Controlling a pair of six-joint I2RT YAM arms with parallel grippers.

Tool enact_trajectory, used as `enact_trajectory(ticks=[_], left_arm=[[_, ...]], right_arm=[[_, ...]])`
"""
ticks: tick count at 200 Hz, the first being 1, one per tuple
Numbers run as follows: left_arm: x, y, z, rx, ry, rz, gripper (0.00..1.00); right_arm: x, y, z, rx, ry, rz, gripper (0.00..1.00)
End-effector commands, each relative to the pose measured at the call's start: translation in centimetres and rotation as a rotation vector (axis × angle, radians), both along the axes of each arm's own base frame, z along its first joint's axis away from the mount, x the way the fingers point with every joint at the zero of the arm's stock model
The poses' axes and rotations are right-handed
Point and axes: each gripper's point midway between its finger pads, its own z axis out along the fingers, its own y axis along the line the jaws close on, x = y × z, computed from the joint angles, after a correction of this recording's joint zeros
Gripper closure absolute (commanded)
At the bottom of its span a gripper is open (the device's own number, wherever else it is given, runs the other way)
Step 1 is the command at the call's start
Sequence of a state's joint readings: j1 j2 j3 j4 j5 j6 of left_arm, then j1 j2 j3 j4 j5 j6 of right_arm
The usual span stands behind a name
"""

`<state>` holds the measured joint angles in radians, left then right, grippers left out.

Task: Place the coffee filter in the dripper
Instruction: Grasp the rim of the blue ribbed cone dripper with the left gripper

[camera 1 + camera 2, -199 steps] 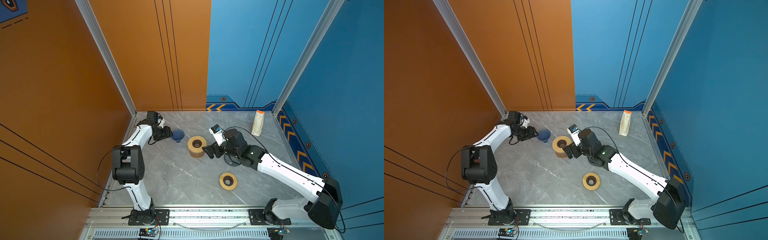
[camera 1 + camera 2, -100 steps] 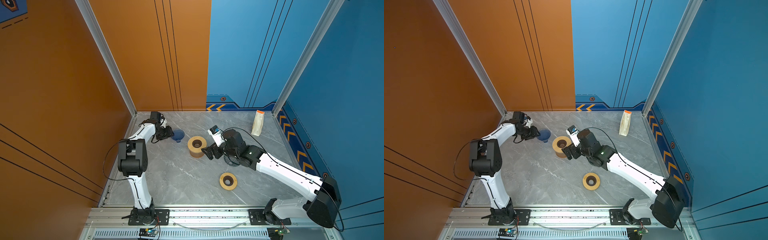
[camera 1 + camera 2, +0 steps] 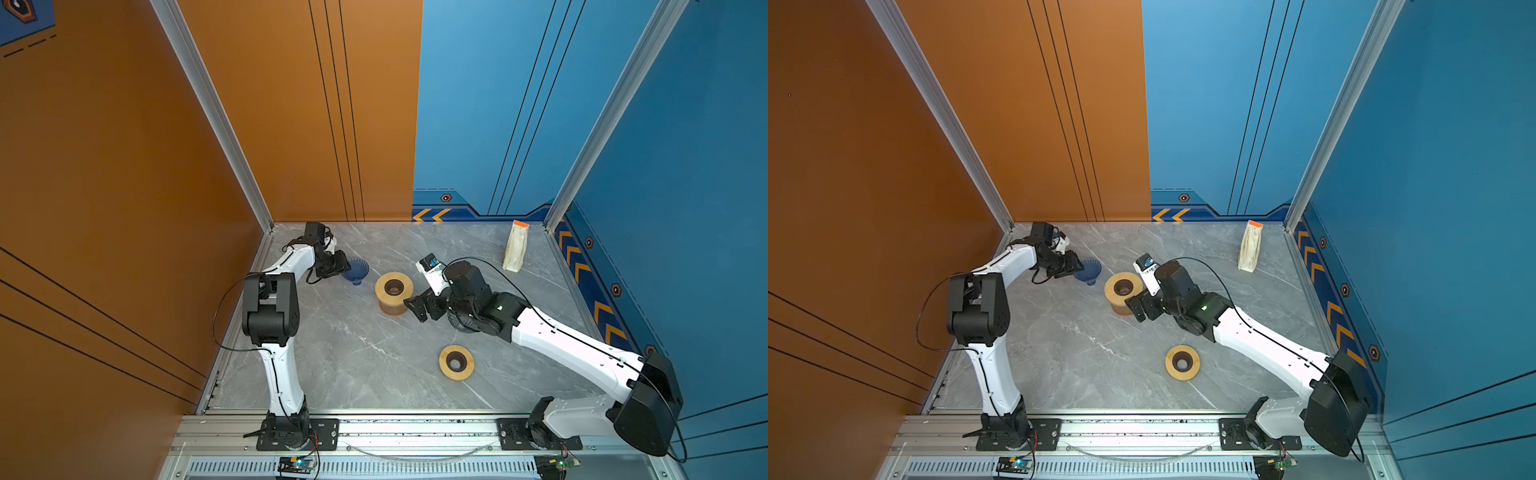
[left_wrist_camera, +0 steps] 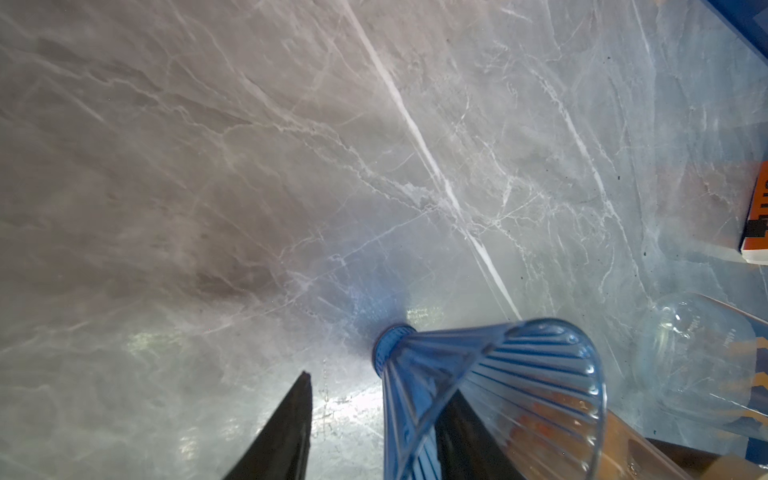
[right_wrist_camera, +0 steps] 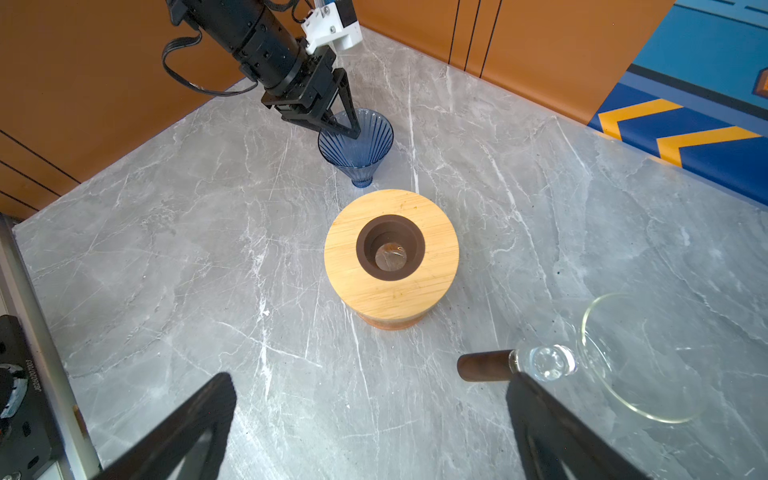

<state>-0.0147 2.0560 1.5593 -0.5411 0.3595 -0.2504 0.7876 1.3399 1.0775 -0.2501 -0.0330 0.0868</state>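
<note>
At the back right corner of the grey marble-patterned tabletop [image 3: 353,353], close to the blue wall, stands the beige paper coffee filter pack with an orange top [image 3: 515,249]. It appears to rest on its short end with its long axis near upright, though a slight lean cannot be ruled out. Across the table, at the back left, the translucent blue ribbed cone dripper [image 3: 356,271] stands on its narrow neck, mouth upward, well apart from the pack. Over its rim the left gripper [image 3: 341,267] straddles the wall with jaws partly apart: in the left wrist view one finger [image 4: 469,449] shows through the blue plastic and the other [image 4: 291,424] stands clear of it, so no firm hold is evident. Nearer the middle, the right gripper [image 3: 420,307] hangs spread wide and empty just beside the tall bamboo ring with a dark centre hole [image 3: 394,289], pointing away from the pack. Judged from this layout, the right arm is the nearer to the filters. A second, flat bamboo ring [image 3: 456,362] lies near the front.
</note>
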Motion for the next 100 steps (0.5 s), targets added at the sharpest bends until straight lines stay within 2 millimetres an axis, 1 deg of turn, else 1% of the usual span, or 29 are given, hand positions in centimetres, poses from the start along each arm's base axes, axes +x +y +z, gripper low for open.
enact_trajectory(ticks=[1,28,57,100], left_arm=[[-0.12,-0.80,-0.58,-0.012,0.014,-0.027,0.54],[-0.38,-1.05,-0.94,-0.008,0.023,-0.031,0.55],[-0.32,-0.64,-1.14,0.011,0.027,-0.014,0.58],[-0.22,-0.69,-1.32,0.005,0.033,-0.009,0.62]], right_arm=[[0.03,-0.33,1.29,0.029,-0.040,-0.018,0.01],[0.00,-0.70,0.81,0.019,-0.036,-0.024,0.00],[0.15,-0.79,1.32,0.039,-0.044,-0.035,0.00],[0.31,-1.08,0.97,0.036,-0.045,-0.046,0.00]])
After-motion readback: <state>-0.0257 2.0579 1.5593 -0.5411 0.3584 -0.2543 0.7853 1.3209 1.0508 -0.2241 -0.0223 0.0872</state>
